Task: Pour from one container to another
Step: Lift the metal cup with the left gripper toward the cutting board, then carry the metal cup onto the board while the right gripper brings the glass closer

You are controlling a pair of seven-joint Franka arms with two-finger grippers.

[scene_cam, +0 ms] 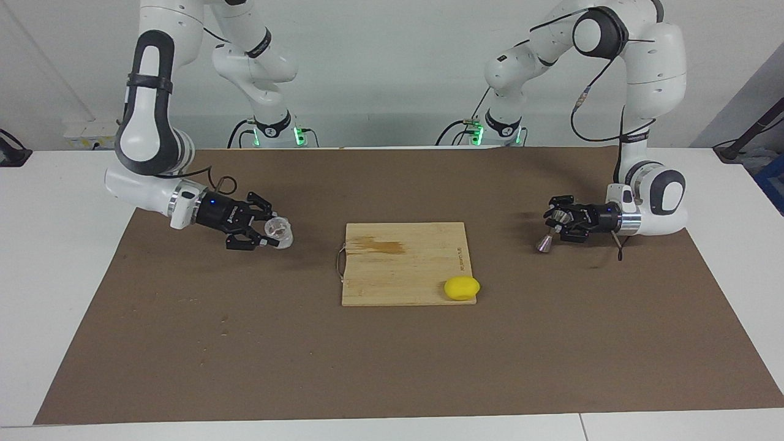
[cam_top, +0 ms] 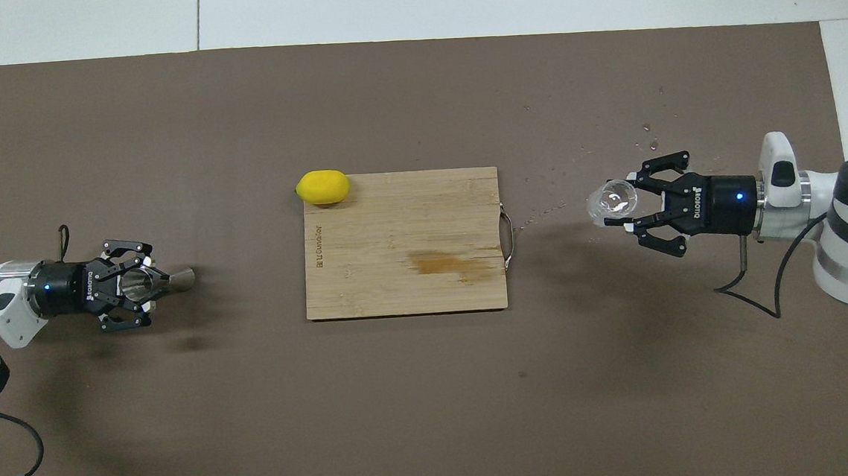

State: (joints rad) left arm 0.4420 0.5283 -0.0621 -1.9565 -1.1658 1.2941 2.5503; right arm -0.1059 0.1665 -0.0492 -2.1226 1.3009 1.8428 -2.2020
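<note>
A: Where is the glass cup (scene_cam: pixel 278 231)?
B: In the right gripper (scene_cam: pixel 269 233), up in the air over the brown mat (scene_cam: pixel 392 367) toward the right arm's end of the table. The two fingers are pinched on its thick clear wall, and the cup tips over with its mouth turned toward the cutting board (scene_cam: pixel 404 269).
A: And from above?
B: The glass cup (cam_top: pixel 613 201) shows at the tip of the right gripper (cam_top: pixel 627 201), just short of the board's wire handle (cam_top: pixel 507 232). Small droplets (cam_top: pixel 648 136) speckle the mat near it.
A: The metal jigger (scene_cam: pixel 548 236)?
B: Held by the left gripper (scene_cam: pixel 557 223) toward the left arm's end, also over the mat. The fingers are clamped on its upper cone, and the lower cone hangs down and out past them. In the overhead view the jigger (cam_top: pixel 162 281) lies slantwise in the left gripper (cam_top: pixel 140 284), with one shiny open cone between the fingers.
A: Anything between the two?
B: The wooden cutting board (cam_top: pixel 402 243) lies in the middle of the mat with a dark stain (cam_top: pixel 448 262) on it. A yellow lemon (cam_top: pixel 323 187) rests at the board's corner farther from the robots, toward the left arm's end.
</note>
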